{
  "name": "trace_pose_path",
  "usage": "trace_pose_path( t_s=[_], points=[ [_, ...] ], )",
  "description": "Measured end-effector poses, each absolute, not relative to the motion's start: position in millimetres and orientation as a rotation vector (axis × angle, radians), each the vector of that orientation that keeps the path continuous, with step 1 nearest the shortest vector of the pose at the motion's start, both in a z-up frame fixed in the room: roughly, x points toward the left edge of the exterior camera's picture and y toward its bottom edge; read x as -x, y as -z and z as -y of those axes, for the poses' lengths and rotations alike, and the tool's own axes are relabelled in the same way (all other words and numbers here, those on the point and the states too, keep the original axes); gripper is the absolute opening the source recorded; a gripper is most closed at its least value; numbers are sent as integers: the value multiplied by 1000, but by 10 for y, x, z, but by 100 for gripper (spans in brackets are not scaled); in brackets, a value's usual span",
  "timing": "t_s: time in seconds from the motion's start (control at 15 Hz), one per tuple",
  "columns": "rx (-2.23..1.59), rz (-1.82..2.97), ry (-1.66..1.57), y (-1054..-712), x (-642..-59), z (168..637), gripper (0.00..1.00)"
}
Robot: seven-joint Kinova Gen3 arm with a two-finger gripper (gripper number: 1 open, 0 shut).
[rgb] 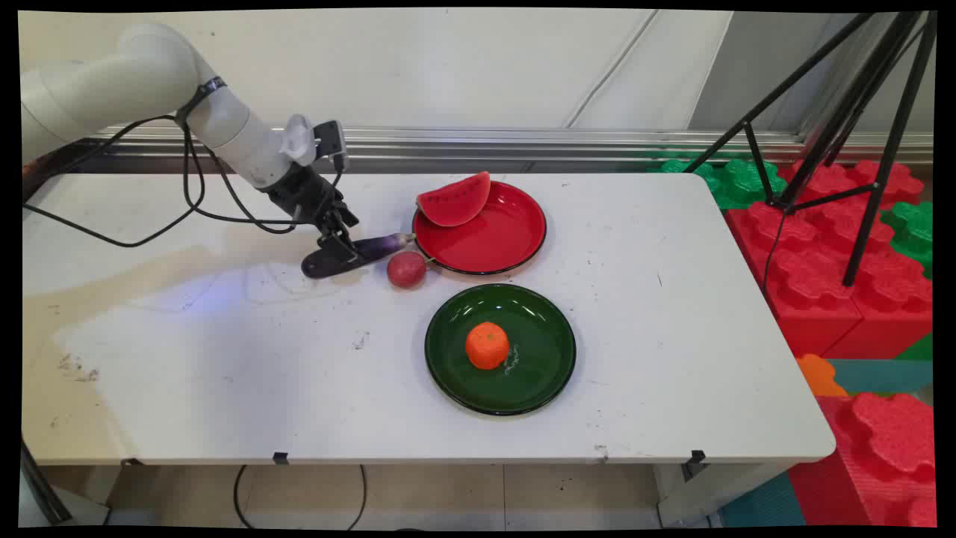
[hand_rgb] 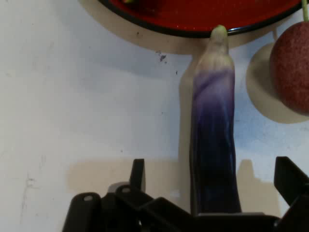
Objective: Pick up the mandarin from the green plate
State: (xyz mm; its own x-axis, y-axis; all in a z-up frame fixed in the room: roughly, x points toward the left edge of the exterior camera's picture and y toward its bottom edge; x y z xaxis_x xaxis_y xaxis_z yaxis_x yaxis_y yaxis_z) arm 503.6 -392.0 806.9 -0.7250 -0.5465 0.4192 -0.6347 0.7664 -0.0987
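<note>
Fingers [hand_rgb: 139, 175]: two black fingers, spread wide, one on either side of the eggplant's dark end in the hand view; a clear gap shows between the left finger and the eggplant, and contact on the right side cannot be told.

Gripper [rgb: 334, 240]: black, lowered to the counter left of centre in the main view, over the eggplant's thick end; in the hand view [hand_rgb: 208, 193] its linkage rises from the bottom edge.

Eggplant [rgb: 358, 252]: long, dark purple fading to pale lilac at the tip, lying flat on the counter. In the hand view [hand_rgb: 214, 130] it runs from the linkage up the frame, with its pale tip just at the red plate's rim.

Red round fruit [rgb: 407, 270]: lies on the counter just right of the eggplant and close to the red plate's lower left rim; seen at the right edge of the hand view [hand_rgb: 293, 67].

Red plate [rgb: 515, 246]: upper centre of the main view, black-rimmed.

Watermelon slice [rgb: 454, 200]: rests tilted on the red plate's upper left rim.

Green plate [rgb: 545, 373]: below the red plate, near but apart from it.

Orange [rgb: 487, 345]: sits at the middle of the green plate.

Counter [rgb: 224, 359]: white, scuffed, bearing all of the above.
</note>
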Motion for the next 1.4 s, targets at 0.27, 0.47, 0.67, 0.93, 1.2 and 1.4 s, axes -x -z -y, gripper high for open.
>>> trace_pose_path(
  t_s=[0.27,0.47,0.67,0.93,1.2,1.4],
  points=[
    [-883,2586,-331,-8141,-5099,3864,100],
    [-852,2573,-331,-8256,-5140,3783,100],
    [-810,2550,-331,-8428,-5154,3676,100],
    [-730,2512,-322,-8716,-5118,3516,100],
    [-659,2482,-315,-8945,-5030,3415,100],
    [-605,2461,-304,-9084,-4912,3355,100]
  ],
)
